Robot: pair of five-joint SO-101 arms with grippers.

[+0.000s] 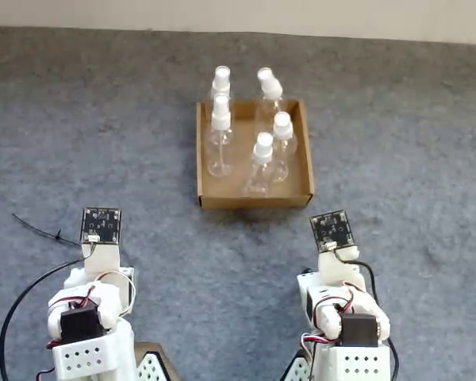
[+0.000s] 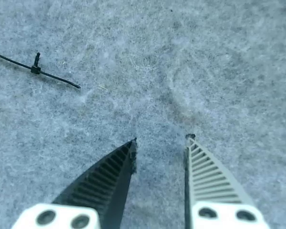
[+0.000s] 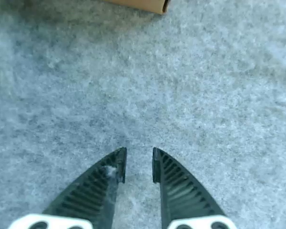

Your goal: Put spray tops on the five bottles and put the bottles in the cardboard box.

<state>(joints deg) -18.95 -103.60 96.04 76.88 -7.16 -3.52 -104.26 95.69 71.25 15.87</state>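
The cardboard box (image 1: 254, 199) lies on the grey carpet at the far middle. Several clear bottles stand inside it, each with a white spray top; one is at the left (image 1: 220, 139), one at the front (image 1: 261, 163), one at the right (image 1: 282, 139). Two more stand along the back wall. Both arms sit at the near edge, well short of the box. My left gripper (image 2: 161, 138) is open over bare carpet with nothing between its fingers. Over carpet too, my right gripper (image 3: 139, 150) is open by a narrow gap, and the box's near corner (image 3: 138, 4) lies beyond it.
A black cable tie (image 2: 35, 69) lies on the carpet beside the left arm (image 1: 101, 226), also seen from above (image 1: 40, 232). The right arm (image 1: 332, 231) is folded back near the front edge. Grey carpet stretches on both sides of the box.
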